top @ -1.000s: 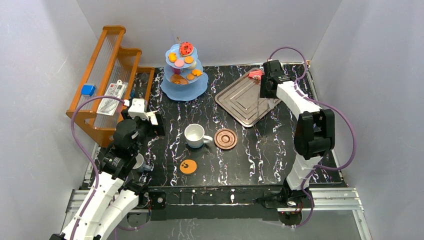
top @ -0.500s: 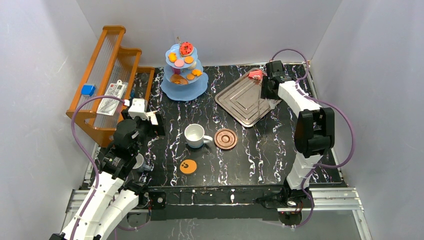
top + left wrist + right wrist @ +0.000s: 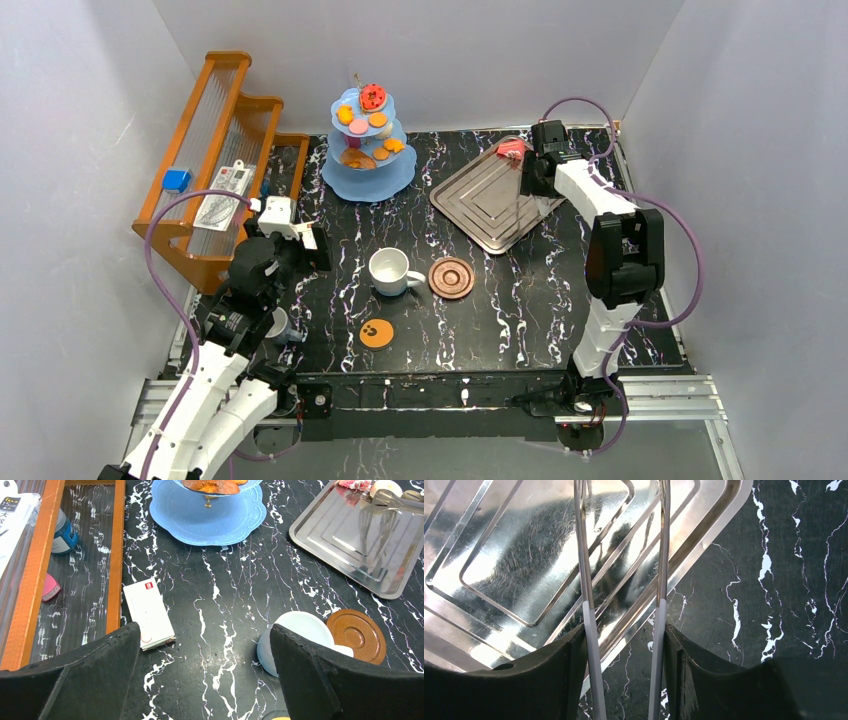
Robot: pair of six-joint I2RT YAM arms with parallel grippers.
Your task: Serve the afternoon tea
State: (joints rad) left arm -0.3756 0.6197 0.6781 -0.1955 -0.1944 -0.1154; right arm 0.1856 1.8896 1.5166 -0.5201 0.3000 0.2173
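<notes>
Only the right arm (image 3: 620, 250) has budged since a second ago, nudging its wrist a touch further over the back corner of the tray. Everything else sits where it was.

The black marbled surface (image 3: 520, 290) has the wooden rack (image 3: 228, 60) along the left and the silver tray (image 3: 480, 200) back right. The blue three-tier stand (image 3: 370, 178) at back centre already carries several pastries. Mid-surface, the white mug (image 3: 388, 270) stands just beside its brown saucer (image 3: 452, 277), not on it. The paw-print coaster (image 3: 376, 333) lies bare nearer the front, and the grey cup (image 3: 280, 325) is half hidden by the left arm.

A pink pastry (image 3: 511, 149) and a white donut (image 3: 385, 486) wait on the tray's far corner.

The right hand (image 3: 624, 650) is clamped on metal tongs (image 3: 592, 655), squeezing them part-way. Their tips are by those two pastries, though I can't tell if they're touching. The left hand (image 3: 205, 640) hangs wide open and empty.

My guess is the pink one's next. Straddle it squarely, squeeze gently so it doesn't squash or pop out, then lift clear of the tray's rim before swinging to the stand.
</notes>
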